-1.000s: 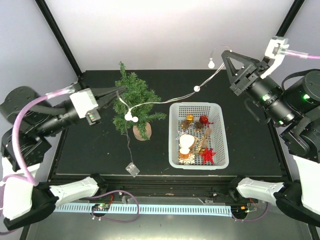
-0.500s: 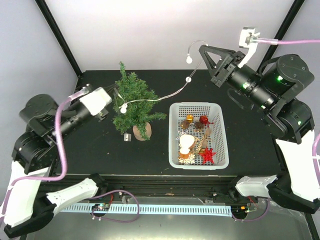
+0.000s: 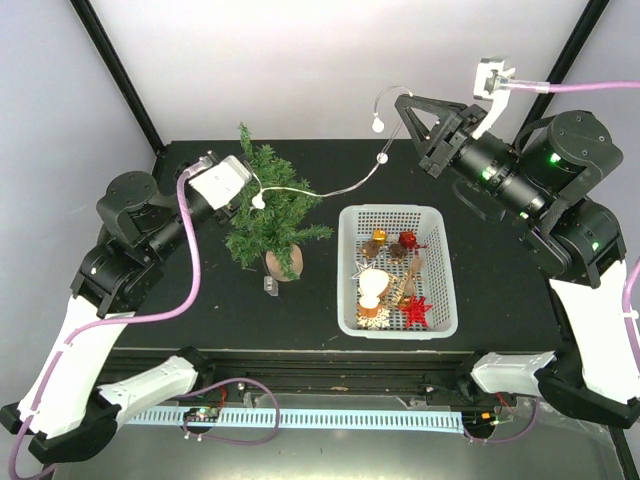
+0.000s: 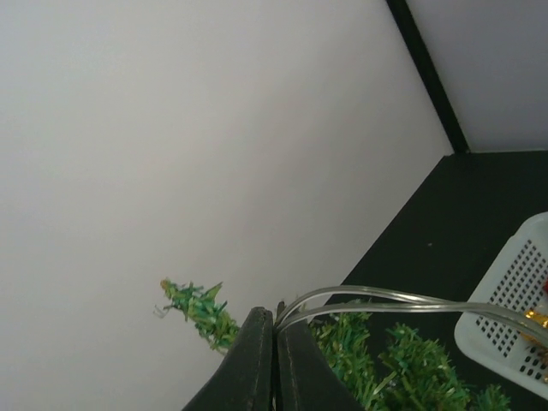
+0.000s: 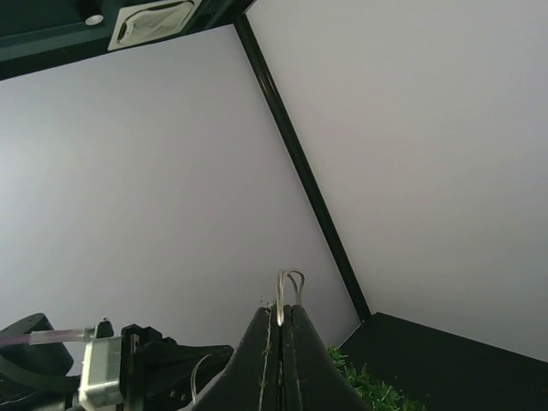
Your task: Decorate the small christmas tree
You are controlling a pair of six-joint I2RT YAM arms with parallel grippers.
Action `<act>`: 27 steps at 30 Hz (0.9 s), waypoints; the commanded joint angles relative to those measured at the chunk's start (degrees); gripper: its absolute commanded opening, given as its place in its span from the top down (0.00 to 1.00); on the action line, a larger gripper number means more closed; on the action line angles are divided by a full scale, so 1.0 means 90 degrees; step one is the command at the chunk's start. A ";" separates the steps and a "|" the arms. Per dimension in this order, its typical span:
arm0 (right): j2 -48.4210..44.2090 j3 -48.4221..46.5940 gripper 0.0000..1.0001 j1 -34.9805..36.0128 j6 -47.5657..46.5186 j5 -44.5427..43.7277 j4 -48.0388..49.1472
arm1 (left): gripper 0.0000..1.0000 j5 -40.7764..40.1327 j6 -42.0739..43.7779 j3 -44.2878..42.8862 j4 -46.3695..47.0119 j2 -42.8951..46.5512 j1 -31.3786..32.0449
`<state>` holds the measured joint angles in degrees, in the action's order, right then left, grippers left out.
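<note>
The small christmas tree stands on its brown base left of the white basket. A light string with white bulbs runs from the tree's upper branches up to the right. My left gripper is shut on the string at the tree's upper left; the left wrist view shows its jaws closed on the doubled wire above the green branches. My right gripper is shut on the string's other part, held high behind the basket; a wire loop sticks out of its jaws.
The basket holds several ornaments, among them a red star, a gold piece and a white bell. The string's small battery box lies by the tree's base. Black frame posts rise at the back corners.
My left gripper has swung back and down around the tree's top with the string. My right gripper moved left, then held still. The battery box was dragged toward the tree's base.
</note>
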<state>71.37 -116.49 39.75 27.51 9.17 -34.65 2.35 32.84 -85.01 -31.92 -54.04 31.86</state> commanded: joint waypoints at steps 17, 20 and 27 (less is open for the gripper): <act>0.0961 -0.1214 0.99 -0.0016 0.0086 0.1036 0.1077 | 0.98 -0.0103 -0.0745 0.0300 0.0143 0.0654 -0.0702; 0.1275 -0.1581 0.99 -0.0013 0.0167 0.1199 0.1279 | 0.98 -0.0105 -0.0806 0.0375 0.0152 0.0718 -0.0759; 0.2137 -0.2349 0.99 -0.0393 0.0830 0.1713 0.1836 | 0.99 -0.0307 -0.0804 0.0776 0.0462 0.0787 -0.0877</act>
<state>87.83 -135.98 38.83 30.11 20.16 -23.99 1.50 26.81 -79.50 -29.91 -47.24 24.88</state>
